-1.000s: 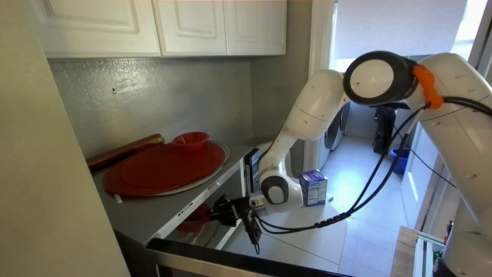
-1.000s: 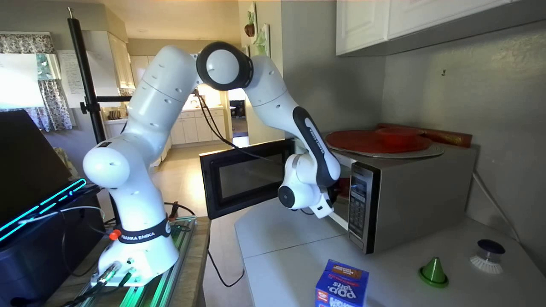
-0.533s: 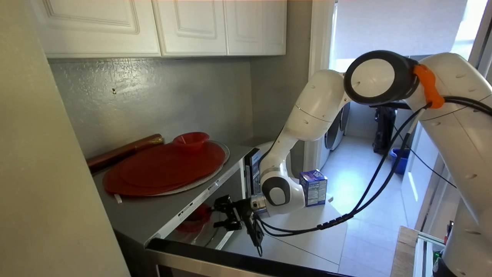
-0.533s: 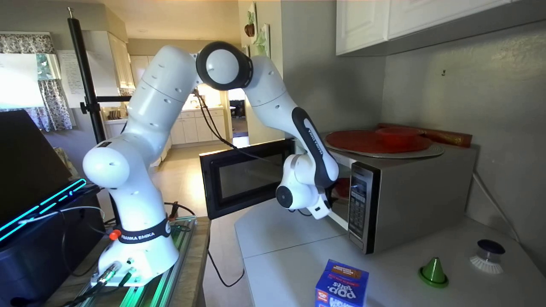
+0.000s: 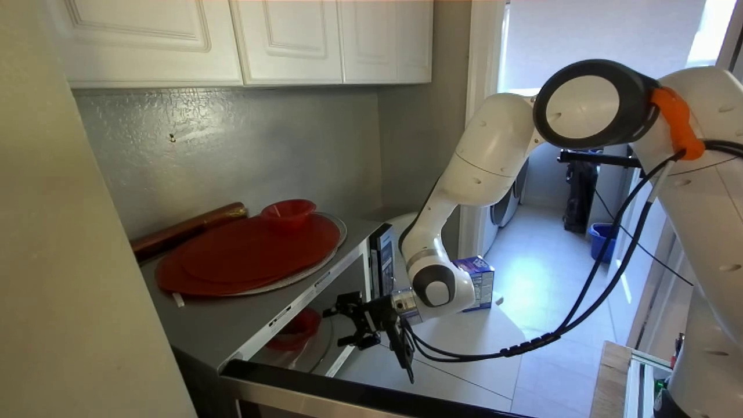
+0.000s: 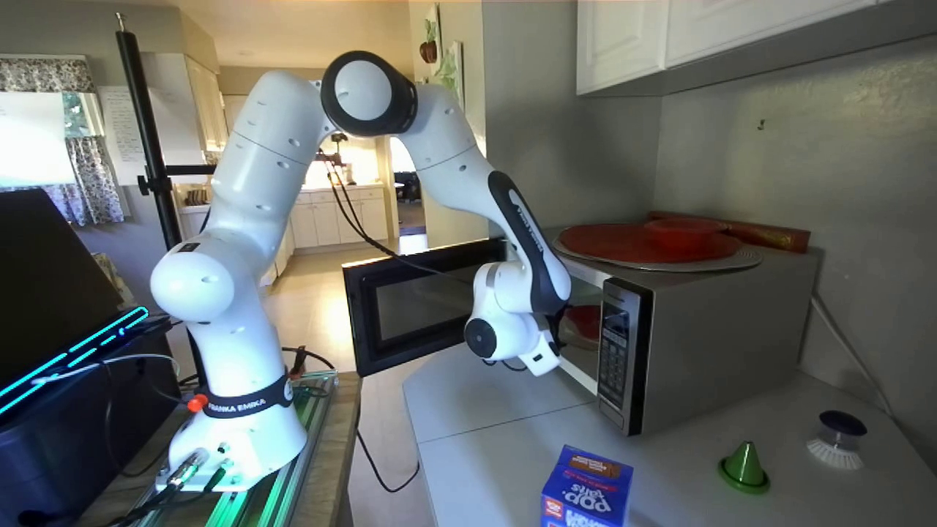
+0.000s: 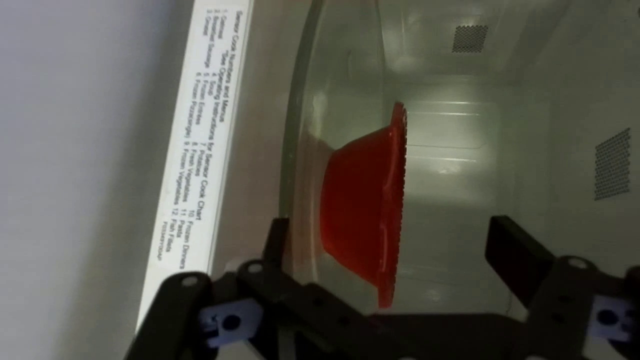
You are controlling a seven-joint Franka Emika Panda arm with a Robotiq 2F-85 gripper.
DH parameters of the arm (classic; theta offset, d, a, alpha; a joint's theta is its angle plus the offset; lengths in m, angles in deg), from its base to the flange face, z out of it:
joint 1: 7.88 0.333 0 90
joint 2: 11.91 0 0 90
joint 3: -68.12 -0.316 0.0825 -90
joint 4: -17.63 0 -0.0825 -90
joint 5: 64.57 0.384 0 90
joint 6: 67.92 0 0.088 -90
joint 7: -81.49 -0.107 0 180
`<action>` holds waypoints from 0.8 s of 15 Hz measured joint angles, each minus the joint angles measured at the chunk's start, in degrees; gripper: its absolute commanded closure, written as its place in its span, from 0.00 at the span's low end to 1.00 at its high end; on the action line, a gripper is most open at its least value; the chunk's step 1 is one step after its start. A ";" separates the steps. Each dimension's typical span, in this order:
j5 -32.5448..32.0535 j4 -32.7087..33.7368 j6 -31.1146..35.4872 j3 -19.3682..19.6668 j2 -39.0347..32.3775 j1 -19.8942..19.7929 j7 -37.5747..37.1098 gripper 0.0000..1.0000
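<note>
A red bowl (image 7: 352,200) with a flared rim stands upright on the glass turntable (image 7: 291,150) inside the microwave (image 6: 725,351). It looks sideways in the wrist view because the camera is rolled. My gripper (image 7: 389,234) is open, its black fingers (image 7: 515,255) wide apart with nothing held. They lie at either side of the bowl in the picture, with the bowl deeper inside and apart from them. In an exterior view the gripper (image 5: 335,328) is at the mouth of the microwave, facing the bowl (image 5: 297,332). The arm hides the fingers in an exterior view.
The microwave door (image 6: 432,300) is swung wide beside the arm. Red discs (image 5: 249,261), a small red bowl (image 5: 288,215) and a roll (image 5: 191,226) lie on top of the microwave. A blue box (image 6: 585,490), green cone (image 6: 745,468) and brush (image 6: 838,439) stand on the counter.
The fingers, close together at the red bowl a second ago, have spread apart. The arm has drawn back from the microwave, and the bowl has stayed inside.
</note>
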 measured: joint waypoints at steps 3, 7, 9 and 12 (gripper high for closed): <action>-4.61 -3.53 -2.43 1.76 2.16 0.17 -1.72 0.00; -10.66 -7.88 -3.18 3.90 5.81 0.13 -4.50 0.00; -12.94 -10.09 -2.94 5.11 8.06 0.05 -5.52 0.00; -17.81 -13.48 -0.40 6.80 12.10 -0.16 -8.41 0.00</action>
